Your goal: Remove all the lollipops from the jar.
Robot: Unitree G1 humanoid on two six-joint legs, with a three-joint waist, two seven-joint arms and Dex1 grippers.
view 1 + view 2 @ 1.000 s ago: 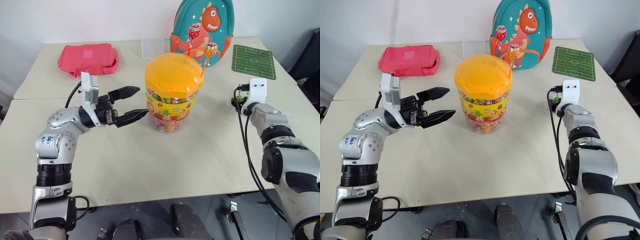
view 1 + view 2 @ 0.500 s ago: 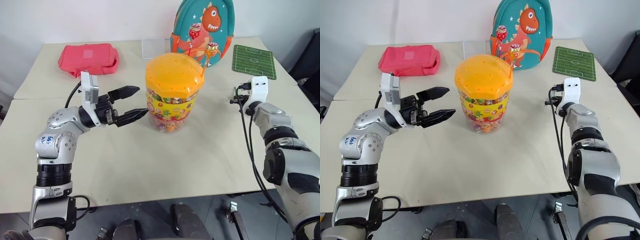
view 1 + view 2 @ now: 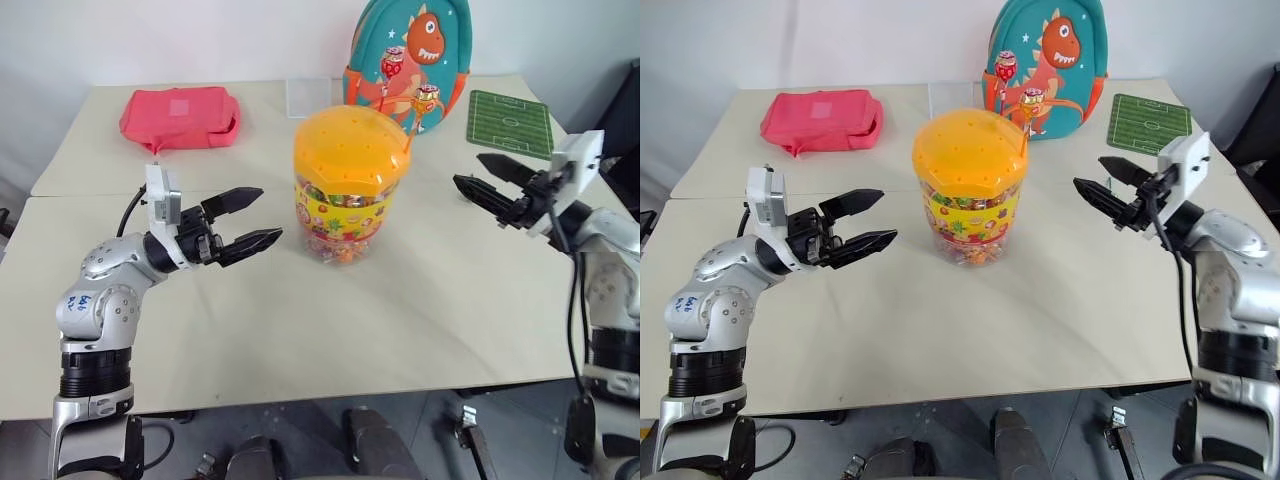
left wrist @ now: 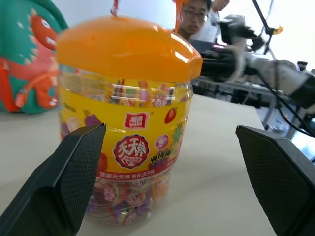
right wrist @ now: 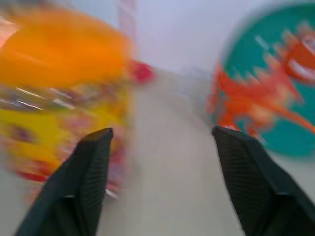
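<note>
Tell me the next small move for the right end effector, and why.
Probably raise the right end effector, open and empty, up and in toward the nearer of the lollipops. Two still stand on sticks from the far right of the jar lid, closer to it than to the left end effector.

Jar (image 3: 349,180) mid-table, 2 lollipops (image 3: 424,98) up (orange lid), grippers apart either side.

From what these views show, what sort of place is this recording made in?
Probably an indoor lab or office: pale tables pushed together against a plain white wall, with a person and cabled equipment behind.
</note>
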